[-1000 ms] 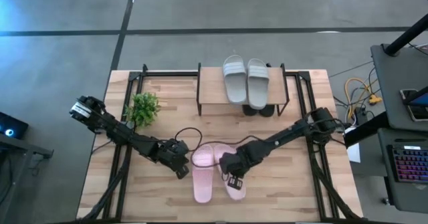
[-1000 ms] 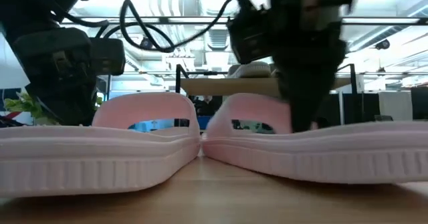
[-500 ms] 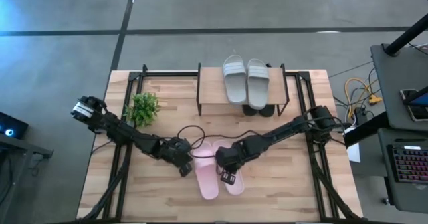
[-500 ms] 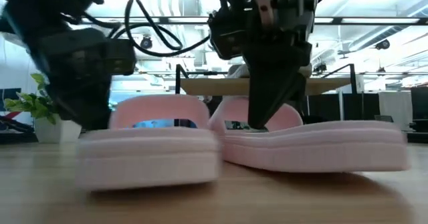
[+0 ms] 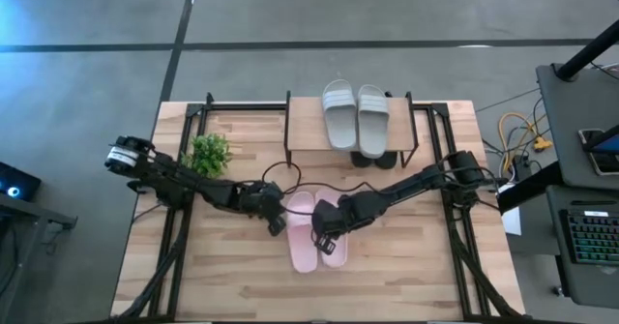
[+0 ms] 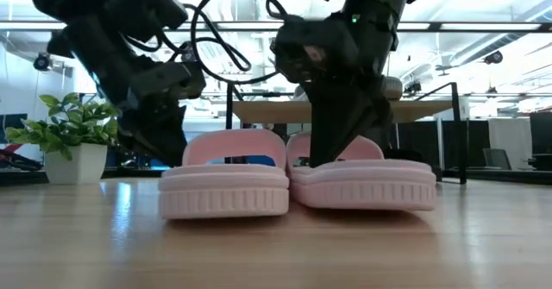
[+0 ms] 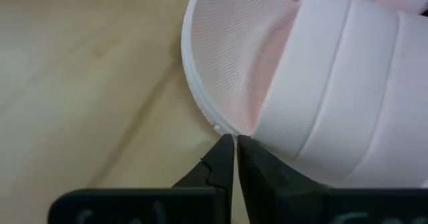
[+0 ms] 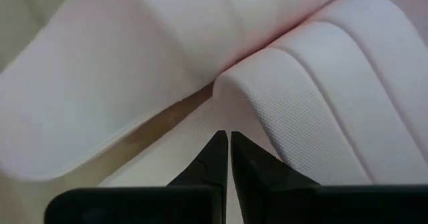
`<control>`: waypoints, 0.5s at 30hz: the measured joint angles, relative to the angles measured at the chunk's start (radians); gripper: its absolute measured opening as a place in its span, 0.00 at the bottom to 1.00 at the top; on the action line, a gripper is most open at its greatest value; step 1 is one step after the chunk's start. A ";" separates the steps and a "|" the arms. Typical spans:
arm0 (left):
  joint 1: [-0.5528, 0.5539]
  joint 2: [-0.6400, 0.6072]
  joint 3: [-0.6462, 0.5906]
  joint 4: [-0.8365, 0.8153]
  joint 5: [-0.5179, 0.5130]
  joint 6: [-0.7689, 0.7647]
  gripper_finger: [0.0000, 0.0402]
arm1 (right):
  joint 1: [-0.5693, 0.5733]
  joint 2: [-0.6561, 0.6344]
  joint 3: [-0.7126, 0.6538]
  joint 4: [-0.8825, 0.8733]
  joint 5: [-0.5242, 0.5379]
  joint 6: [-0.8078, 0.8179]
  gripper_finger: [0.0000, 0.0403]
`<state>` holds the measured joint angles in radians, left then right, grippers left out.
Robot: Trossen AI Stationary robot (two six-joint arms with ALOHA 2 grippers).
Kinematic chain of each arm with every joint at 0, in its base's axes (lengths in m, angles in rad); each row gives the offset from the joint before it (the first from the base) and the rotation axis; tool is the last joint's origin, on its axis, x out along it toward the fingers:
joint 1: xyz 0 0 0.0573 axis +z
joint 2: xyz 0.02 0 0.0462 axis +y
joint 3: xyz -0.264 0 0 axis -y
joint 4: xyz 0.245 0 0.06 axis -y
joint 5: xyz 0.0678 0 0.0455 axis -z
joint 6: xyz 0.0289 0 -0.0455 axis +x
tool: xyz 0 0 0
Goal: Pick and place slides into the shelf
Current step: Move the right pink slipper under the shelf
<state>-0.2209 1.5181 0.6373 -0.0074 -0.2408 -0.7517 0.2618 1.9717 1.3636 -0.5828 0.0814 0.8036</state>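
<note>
Two pink slides (image 5: 312,229) lie side by side on the surface (image 5: 406,266). Two grey slides (image 5: 355,114) sit on the one shelf (image 5: 308,131), with two dark ones (image 5: 372,159) partly hidden beneath it. One plant (image 5: 206,154) stands at the left. Two arms.

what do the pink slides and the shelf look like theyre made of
Pink slides: probably moulded foam or soft rubber, matte; the sole edge has moulded ribs, and the strap and footbed show a fine woven-looking texture.

Shelf: light wood plank top with visible grain, on thin black legs that look like painted metal. The grey slides on it look like the same matte foam.
</note>
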 joint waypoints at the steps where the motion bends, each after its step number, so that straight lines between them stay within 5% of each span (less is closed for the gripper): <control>1: 0.009 0.000 0.000 0.002 0.000 0.007 0.02 | -0.004 0.000 -0.001 -0.011 0.020 0.000 0.03; 15: 0.126 -0.014 -0.002 -0.022 0.001 0.085 0.02 | -0.039 -0.002 -0.006 -0.034 0.004 -0.030 0.03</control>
<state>-0.0947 1.5039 0.6353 -0.0292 -0.2401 -0.6670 0.2225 1.9697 1.3575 -0.6173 0.0855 0.7734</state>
